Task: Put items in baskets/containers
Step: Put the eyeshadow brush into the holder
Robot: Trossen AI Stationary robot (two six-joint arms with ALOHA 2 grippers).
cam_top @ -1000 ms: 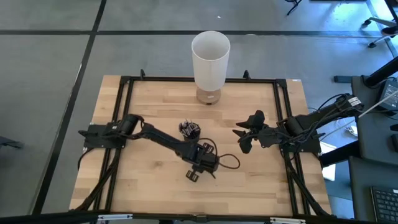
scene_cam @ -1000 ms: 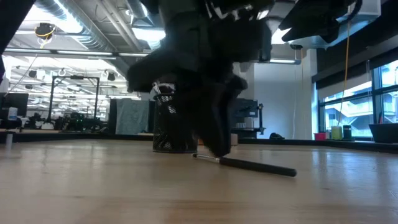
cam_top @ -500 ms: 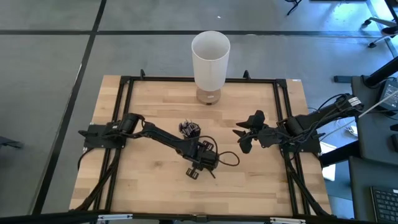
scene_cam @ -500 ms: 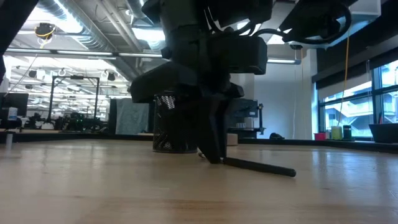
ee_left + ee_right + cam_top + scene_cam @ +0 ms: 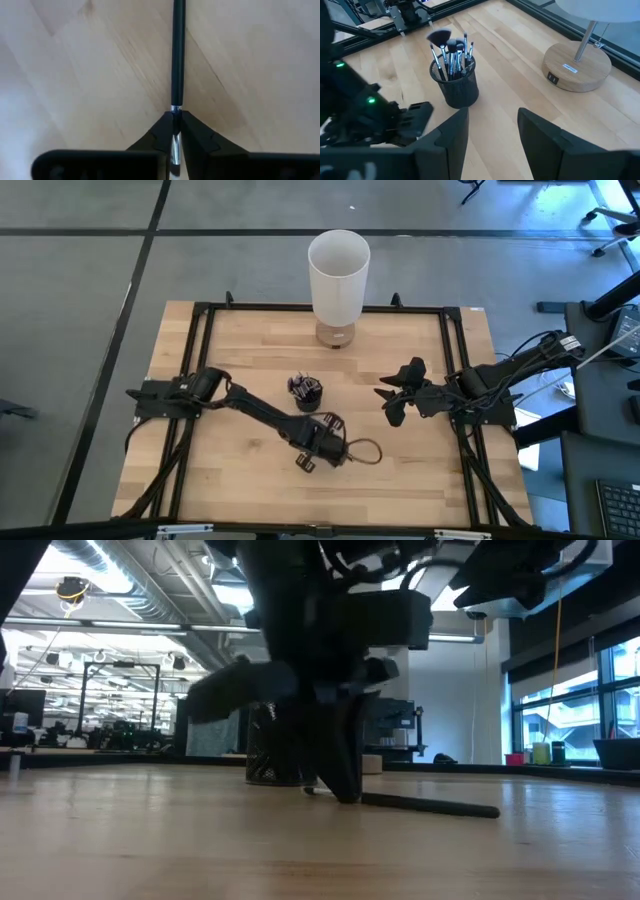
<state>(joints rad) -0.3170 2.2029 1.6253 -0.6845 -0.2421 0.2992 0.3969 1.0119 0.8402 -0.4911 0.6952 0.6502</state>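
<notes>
One thin dark-handled brush (image 5: 178, 55) with a pale ferrule lies flat on the wood; the low view shows its handle (image 5: 430, 806) running out from my left gripper (image 5: 343, 790). That gripper (image 5: 175, 122), low over the table's middle (image 5: 320, 448), is shut on the brush. The small dark mesh cup (image 5: 306, 390) stands just beyond it, toward the far edge, with several brushes upright inside (image 5: 452, 52). My right gripper (image 5: 492, 135) hangs open above the table's right part (image 5: 395, 406), away from both. My left gripper pinches the brush at its pale ferrule (image 5: 175, 111) between the two fingertips (image 5: 196, 131), coming from above and pointing steeply down. The dark handle runs away from the fingertips and lies on the table (image 5: 450, 808). The bristle end is hidden between the fingers.
A tall white cylinder on a round wooden base (image 5: 338, 275) stands at the middle of the far edge (image 5: 576, 67). A black frame (image 5: 205, 308) runs round the tabletop. Bare wood lies near and to the left of the left gripper.
My left gripper has moved a little toward the near edge, away from the cup, staying low. The brush has slid along the table with it, its handle end now farther over in the low view.
</notes>
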